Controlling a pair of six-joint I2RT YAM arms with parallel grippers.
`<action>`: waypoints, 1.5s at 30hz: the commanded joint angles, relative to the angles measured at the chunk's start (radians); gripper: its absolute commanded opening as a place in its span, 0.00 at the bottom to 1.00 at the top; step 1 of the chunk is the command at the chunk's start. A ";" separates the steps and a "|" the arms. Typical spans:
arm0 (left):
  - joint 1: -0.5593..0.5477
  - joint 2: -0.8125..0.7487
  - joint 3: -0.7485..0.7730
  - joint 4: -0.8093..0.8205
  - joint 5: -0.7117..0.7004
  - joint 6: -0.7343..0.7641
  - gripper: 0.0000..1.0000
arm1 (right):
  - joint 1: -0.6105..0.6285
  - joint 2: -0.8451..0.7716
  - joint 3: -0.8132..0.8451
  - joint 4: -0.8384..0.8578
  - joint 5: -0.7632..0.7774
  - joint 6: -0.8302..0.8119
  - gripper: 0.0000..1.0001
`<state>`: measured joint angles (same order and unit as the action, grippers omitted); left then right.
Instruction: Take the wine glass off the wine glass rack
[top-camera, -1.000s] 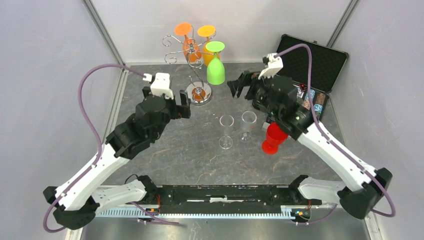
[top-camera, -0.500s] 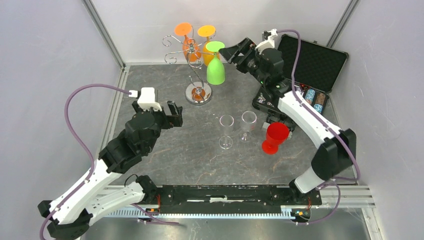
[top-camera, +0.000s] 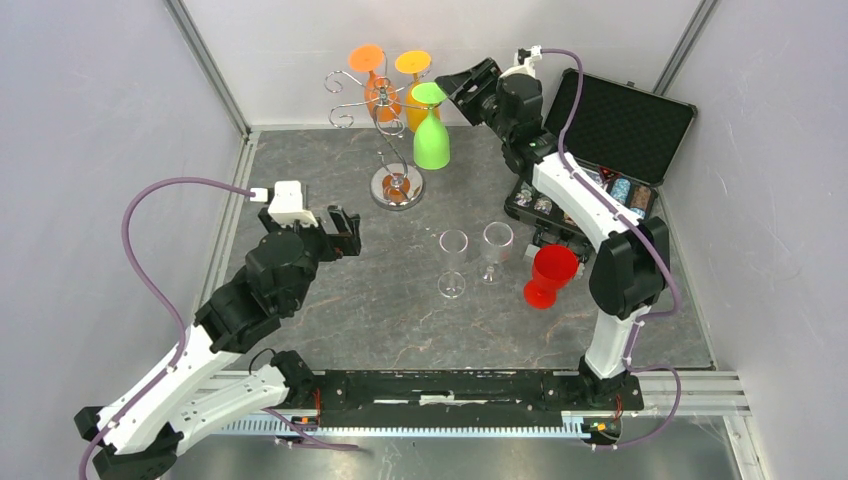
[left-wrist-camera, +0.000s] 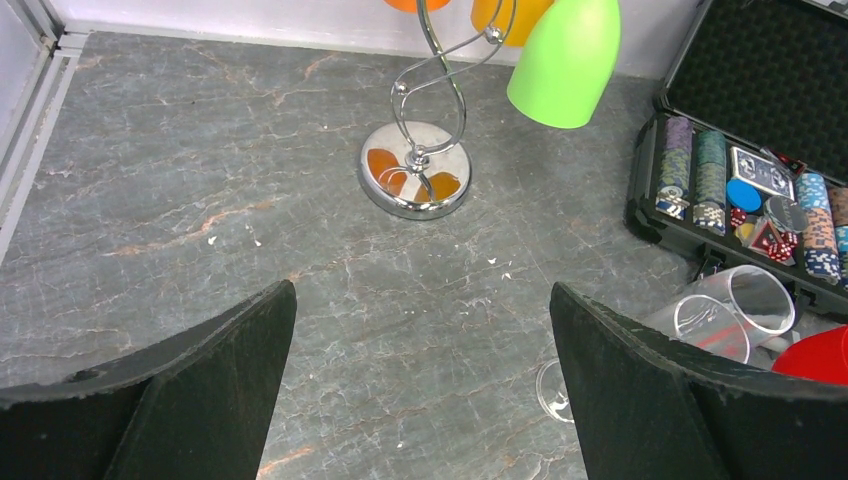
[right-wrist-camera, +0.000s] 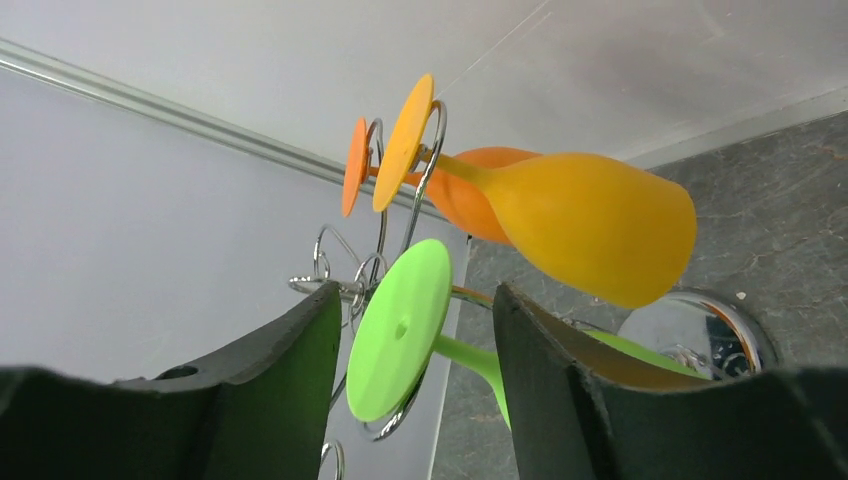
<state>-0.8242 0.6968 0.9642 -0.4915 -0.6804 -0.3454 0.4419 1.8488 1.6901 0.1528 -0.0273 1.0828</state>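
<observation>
While the green wine glass (top-camera: 431, 138) hangs bowl-down from a scroll arm of the wine glass rack (top-camera: 397, 186) at the far side of the table (top-camera: 330, 310), I record that the right end effector (top-camera: 460, 88) has swung in the last second from over the table across to the rack's top. It now stands just beside the green foot. In the right wrist view its jaws are part-way shut and closing with the foot disc between them, and I see no contact on either side. The yellow-orange glass (right-wrist-camera: 585, 235) hangs close behind, so a careless closure could knock it. The left end effector (left-wrist-camera: 422, 290) has drawn back toward the near left, well apart from the rack base, its jaws spread wide and empty. I judge the approach nearly complete and the grasp not yet made. Nothing steadies the rack, so the glass should be lifted clear of the scroll gently.
</observation>
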 joint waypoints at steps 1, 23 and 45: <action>0.005 0.008 -0.004 0.046 -0.028 -0.042 1.00 | -0.015 0.034 0.086 0.011 0.021 0.041 0.59; 0.005 0.032 -0.016 0.044 -0.038 -0.061 1.00 | -0.018 0.053 0.070 0.032 -0.049 0.112 0.38; 0.005 0.033 -0.024 0.042 -0.050 -0.066 1.00 | 0.007 -0.038 0.065 0.001 0.021 0.056 0.00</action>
<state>-0.8242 0.7315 0.9421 -0.4911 -0.7044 -0.3664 0.4446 1.8877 1.7374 0.1619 -0.0311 1.1526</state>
